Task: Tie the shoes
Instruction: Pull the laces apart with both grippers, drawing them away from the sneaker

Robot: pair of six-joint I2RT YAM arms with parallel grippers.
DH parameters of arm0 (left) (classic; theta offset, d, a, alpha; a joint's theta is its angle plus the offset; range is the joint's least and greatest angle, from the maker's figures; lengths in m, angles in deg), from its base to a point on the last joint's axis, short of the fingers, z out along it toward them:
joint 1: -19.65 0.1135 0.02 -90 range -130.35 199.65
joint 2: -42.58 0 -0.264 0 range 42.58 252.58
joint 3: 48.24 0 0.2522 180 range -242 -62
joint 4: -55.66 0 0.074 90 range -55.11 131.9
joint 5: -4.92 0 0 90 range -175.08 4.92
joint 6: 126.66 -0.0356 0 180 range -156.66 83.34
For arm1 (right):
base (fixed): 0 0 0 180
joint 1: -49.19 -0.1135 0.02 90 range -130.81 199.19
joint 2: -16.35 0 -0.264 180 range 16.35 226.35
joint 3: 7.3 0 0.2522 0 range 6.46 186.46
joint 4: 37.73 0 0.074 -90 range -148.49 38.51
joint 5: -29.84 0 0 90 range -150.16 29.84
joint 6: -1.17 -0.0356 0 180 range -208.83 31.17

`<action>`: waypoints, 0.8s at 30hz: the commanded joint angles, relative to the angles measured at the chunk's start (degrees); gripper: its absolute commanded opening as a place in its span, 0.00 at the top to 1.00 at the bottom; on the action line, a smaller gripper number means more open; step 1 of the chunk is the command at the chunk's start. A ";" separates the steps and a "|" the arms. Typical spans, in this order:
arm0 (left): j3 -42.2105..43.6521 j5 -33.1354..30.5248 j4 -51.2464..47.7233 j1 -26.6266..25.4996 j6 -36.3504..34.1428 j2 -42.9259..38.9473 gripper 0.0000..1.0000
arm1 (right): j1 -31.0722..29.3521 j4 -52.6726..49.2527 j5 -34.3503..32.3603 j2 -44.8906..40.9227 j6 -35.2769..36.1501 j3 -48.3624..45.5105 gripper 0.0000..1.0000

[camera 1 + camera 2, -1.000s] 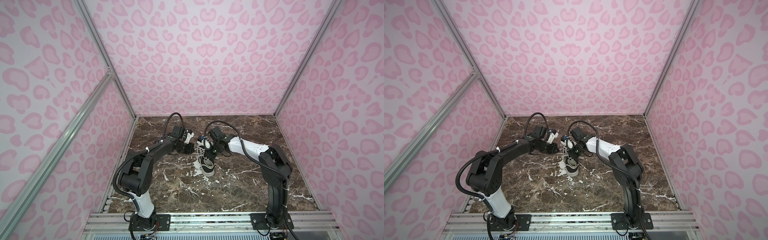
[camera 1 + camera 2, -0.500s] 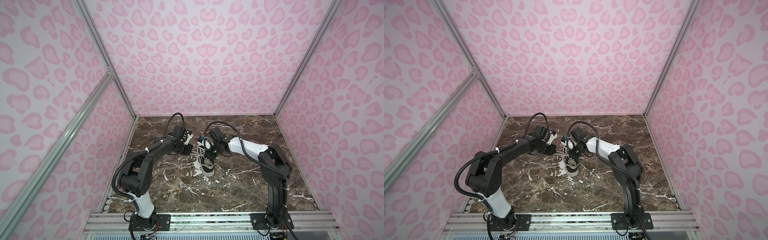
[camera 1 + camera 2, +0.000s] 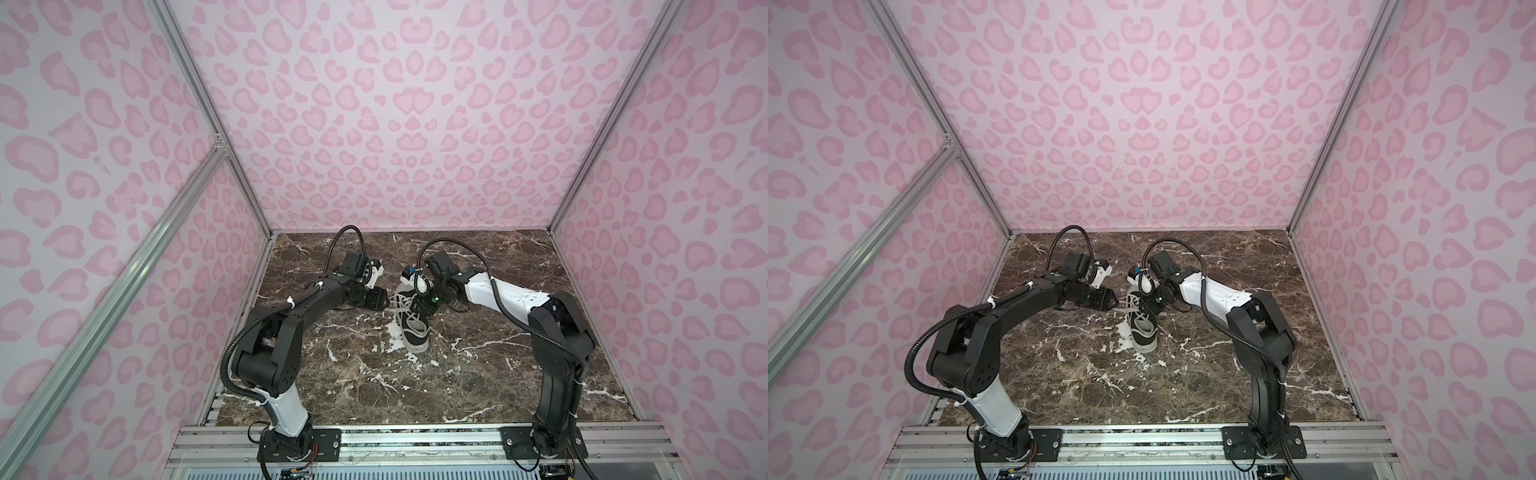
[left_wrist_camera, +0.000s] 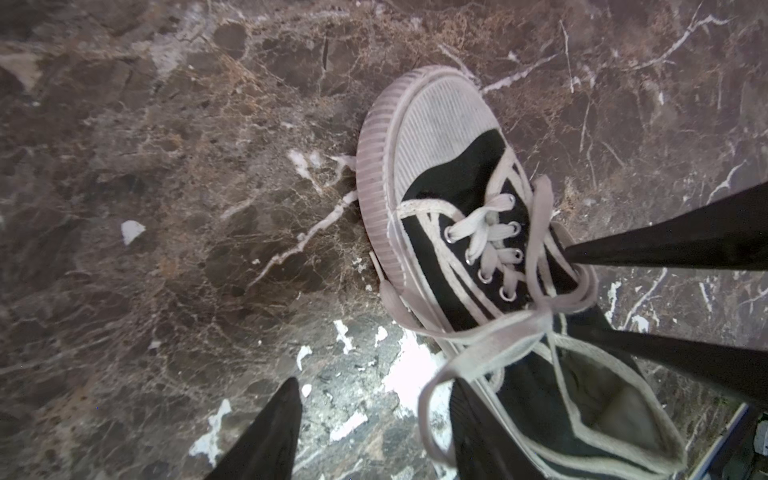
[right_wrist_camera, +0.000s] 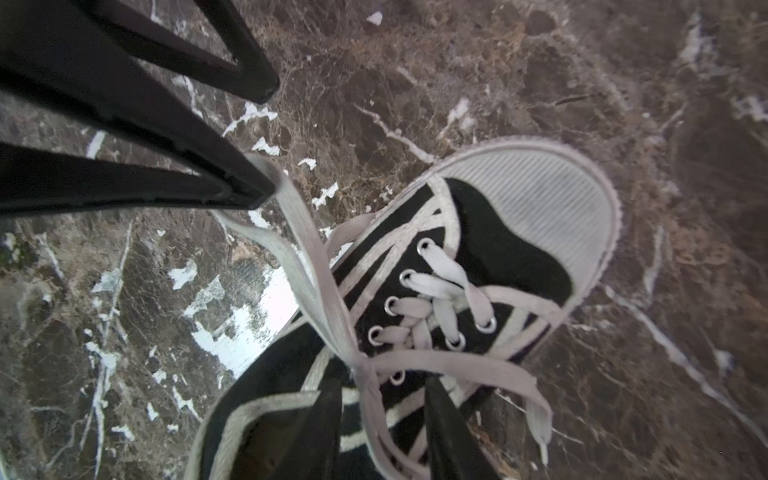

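While both arms reach low over the table [image 3: 498, 353], my left gripper [image 4: 374, 388] stands open, one fingertip [image 5: 253, 189] touching a lace loop [image 5: 303, 249]. My right gripper [image 5: 382, 384] is open astride the knot [image 5: 361, 368]. The shoe [image 3: 411, 328] sits upright at the middle, toe toward the back wall.

Black sneaker [image 3: 412, 330] on marble tabletop [image 3: 490, 374]

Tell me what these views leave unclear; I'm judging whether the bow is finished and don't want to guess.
Knot: tightness unreadable; tiny in both top views, soft in wrist views.
Sneaker heel: in sight but small in both top views, cut off at wrist views' edges.
Lace loop fold: behind a finger of the left gripper in the right wrist view.
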 commanded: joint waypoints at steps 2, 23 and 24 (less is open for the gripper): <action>2.06 2.30 3.75 2.08 2.62 -2.65 0.34 | 1.24 1.67 1.15 -2.06 -2.87 -1.10 0.60; 12.74 2.81 16.62 5.81 6.00 -15.77 0.03 | 12.17 11.01 1.13 -16.96 -12.24 -16.30 0.03; 13.88 2.37 17.98 6.22 6.22 -17.14 0.03 | 13.14 11.77 1.06 -18.27 -12.42 -17.46 0.02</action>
